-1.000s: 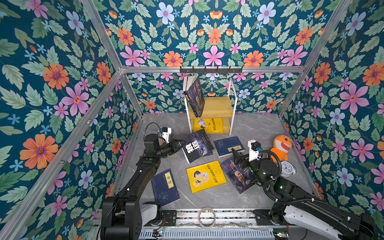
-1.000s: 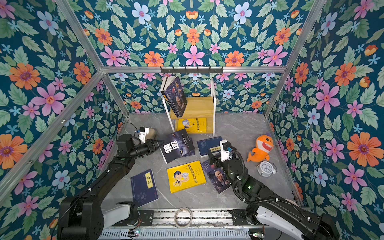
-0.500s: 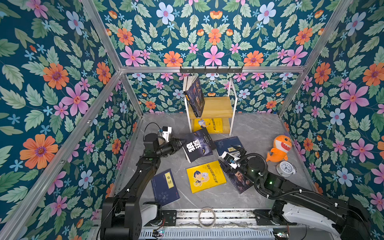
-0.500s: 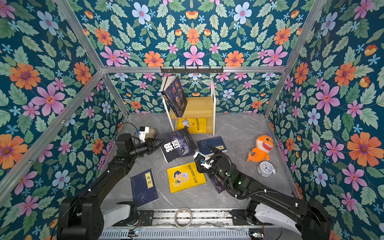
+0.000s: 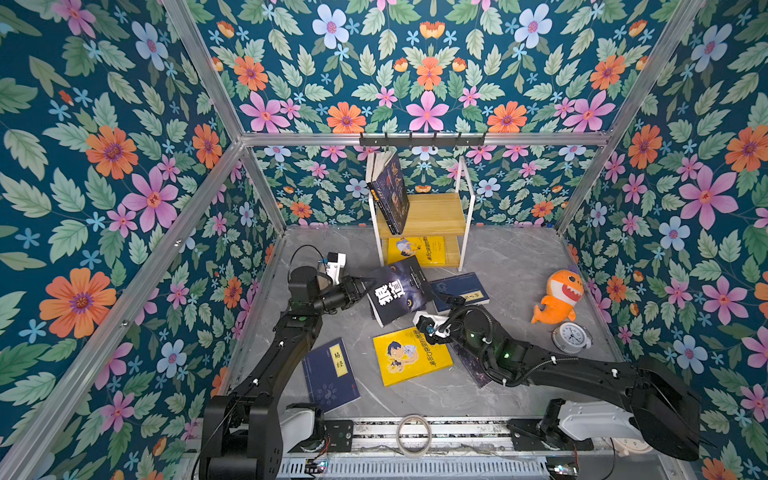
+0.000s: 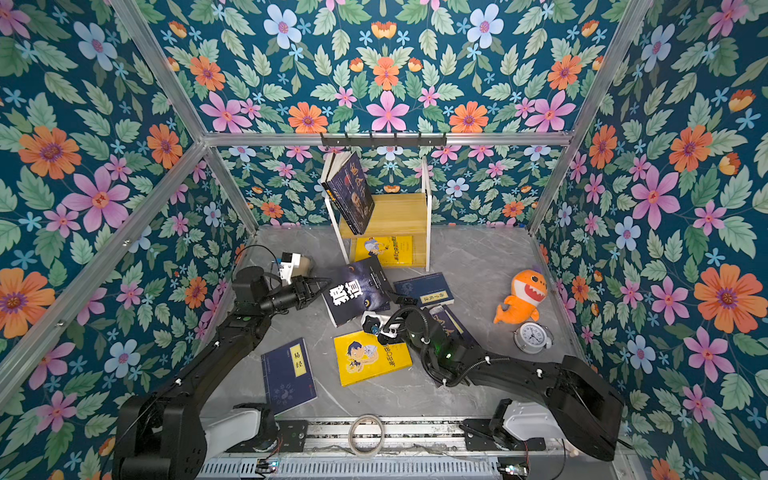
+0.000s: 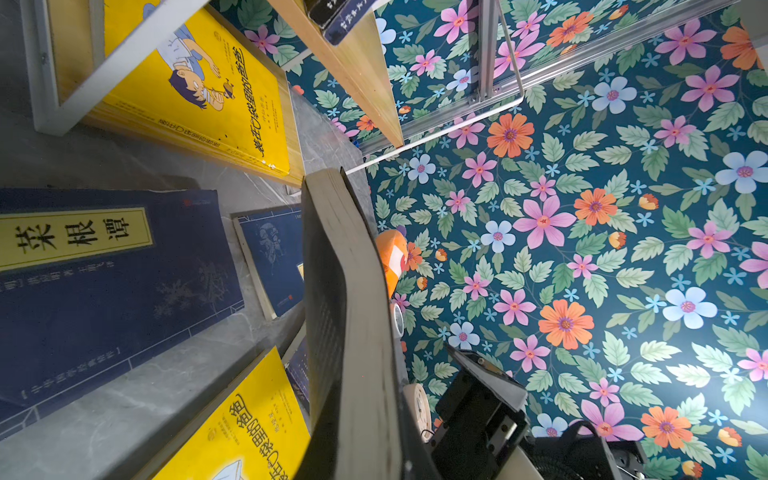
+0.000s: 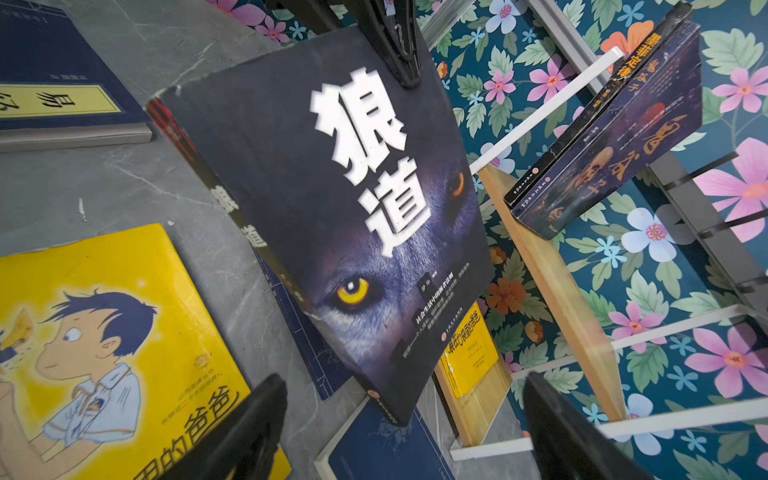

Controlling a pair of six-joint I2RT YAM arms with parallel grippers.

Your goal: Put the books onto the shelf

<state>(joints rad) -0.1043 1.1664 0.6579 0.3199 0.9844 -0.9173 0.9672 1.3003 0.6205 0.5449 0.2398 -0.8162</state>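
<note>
1. The left gripper point(image 5: 360, 286) is pinched tight on one edge of the wolf book point(image 5: 397, 293). It holds the book tilted up off the grey table point(image 5: 511, 257), just in front of the shelf point(image 5: 436, 214). The cover is black with a huge white 狼道 and a yellow wolf eye underneath.
2. The right gripper point(image 8: 403, 380) has its jaws spread wide and isn't holding anything. In the right wrist view the wolf book's lower corner pokes in between the two fingers. I can't tell if it's touching either one.
3. On the shelf's top board, the 鬼谷子 book point(image 5: 392, 193) leans against the white frame, a dark cover with orange brush lettering. There's another black book point(image 8: 636, 54) right behind it, and its yellow spine text looks like 墨菲定律.
4. On the lower board, a yellow book point(image 5: 417, 249) lies flat. It has a cartoon boy and the title 装在口袋里的爸爸.
5. On the table, a second yellow copy point(image 5: 409, 357) lies flat near the front with the same boy on it.
6. Left of that copy is the navy 易经 book point(image 5: 330, 374), with a yellow label strip.
7. The navy 菜根谭 book point(image 7: 104, 291) lies flat under the lifted wolf book, which shows best in the left wrist view.
8. Another navy book point(image 5: 459, 289) sits just right of the wolf book. Its yellow label is too small to read.
9. Over on the right there's an orange shark plush point(image 5: 559, 297) with an alarm clock point(image 5: 572, 337) beside it.
</note>
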